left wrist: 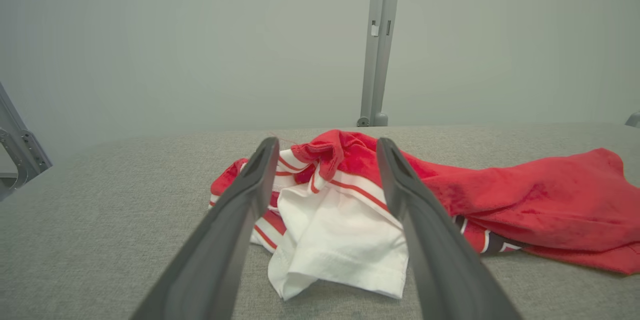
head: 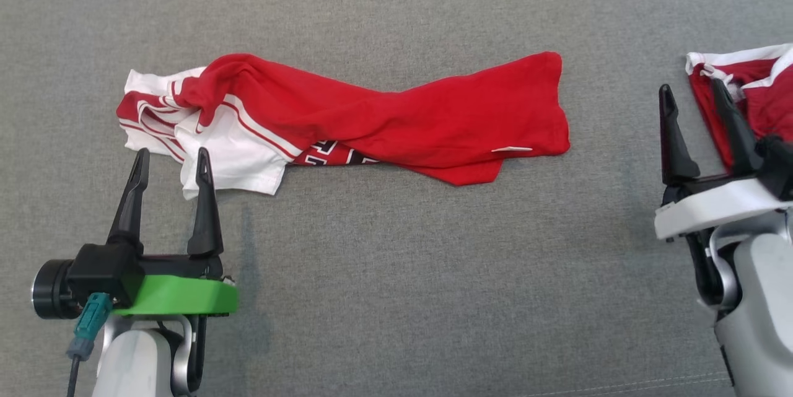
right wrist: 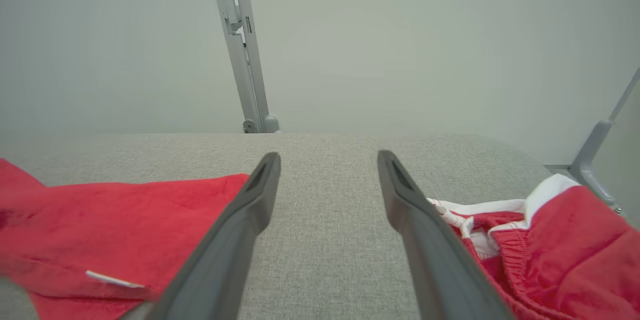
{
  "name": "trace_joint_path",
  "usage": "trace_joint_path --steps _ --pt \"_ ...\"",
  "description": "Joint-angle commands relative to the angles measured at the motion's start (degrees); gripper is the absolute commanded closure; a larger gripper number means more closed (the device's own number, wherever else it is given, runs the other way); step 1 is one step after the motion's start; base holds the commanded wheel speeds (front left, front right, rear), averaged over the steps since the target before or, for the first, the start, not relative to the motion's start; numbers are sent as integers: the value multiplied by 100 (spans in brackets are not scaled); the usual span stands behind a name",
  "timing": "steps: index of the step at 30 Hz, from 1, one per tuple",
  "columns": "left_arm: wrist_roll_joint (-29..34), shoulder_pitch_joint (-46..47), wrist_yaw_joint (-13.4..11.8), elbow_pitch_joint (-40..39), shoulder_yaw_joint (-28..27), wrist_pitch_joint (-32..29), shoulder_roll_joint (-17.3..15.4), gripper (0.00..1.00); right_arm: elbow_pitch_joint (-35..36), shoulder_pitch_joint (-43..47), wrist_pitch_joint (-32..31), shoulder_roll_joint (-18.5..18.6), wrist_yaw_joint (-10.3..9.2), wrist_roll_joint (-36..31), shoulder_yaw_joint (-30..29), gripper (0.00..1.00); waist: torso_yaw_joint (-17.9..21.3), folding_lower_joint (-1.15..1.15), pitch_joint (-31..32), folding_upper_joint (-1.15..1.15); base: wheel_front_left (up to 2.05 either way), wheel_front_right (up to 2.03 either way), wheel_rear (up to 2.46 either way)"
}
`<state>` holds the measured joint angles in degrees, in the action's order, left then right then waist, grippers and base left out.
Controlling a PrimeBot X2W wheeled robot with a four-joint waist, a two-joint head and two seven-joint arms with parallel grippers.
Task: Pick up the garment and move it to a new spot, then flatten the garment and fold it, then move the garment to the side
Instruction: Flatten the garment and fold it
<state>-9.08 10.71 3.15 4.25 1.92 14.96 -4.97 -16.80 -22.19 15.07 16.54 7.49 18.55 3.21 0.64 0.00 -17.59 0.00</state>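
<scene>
Also, L wrist: post point(left wrist: 378, 35) behind garment point(left wrist: 525, 200).

I can read no text, number or brand from here. The small white tag point(head: 512, 149) on the red garment point(head: 396, 118), at about four o'clock on the cloth, looks blank. The dark-and-white print point(head: 328, 152) at its six o'clock edge forms no legible letters.
</scene>
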Motion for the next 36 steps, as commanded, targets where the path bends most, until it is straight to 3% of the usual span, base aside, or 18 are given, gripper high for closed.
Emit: trace_joint_path --steps 1,7,15,30,36 --pt "-41 -88 23 37 -35 17 -69 0 127 206 24 -124 -1 -107 -45 0 140 0 267 0 0 0 0" --pt "-108 -375 47 218 -140 -11 -226 0 779 959 -80 -516 -2 -600 -130 0 230 0 606 0 0 0 0" --pt "-237 -834 56 207 -172 -203 -309 0 1293 1616 -317 -794 -2 -765 -135 0 359 0 896 0 0 0 0" --pt "-382 -753 96 214 -81 -432 -412 0 1583 1744 -453 -912 -2 -733 -195 0 380 0 848 0 0 0 0" --pt "-735 -305 248 542 -13 -988 -516 0 1631 1582 -466 -931 -2 -695 -121 0 397 0 592 0 0 0 0"
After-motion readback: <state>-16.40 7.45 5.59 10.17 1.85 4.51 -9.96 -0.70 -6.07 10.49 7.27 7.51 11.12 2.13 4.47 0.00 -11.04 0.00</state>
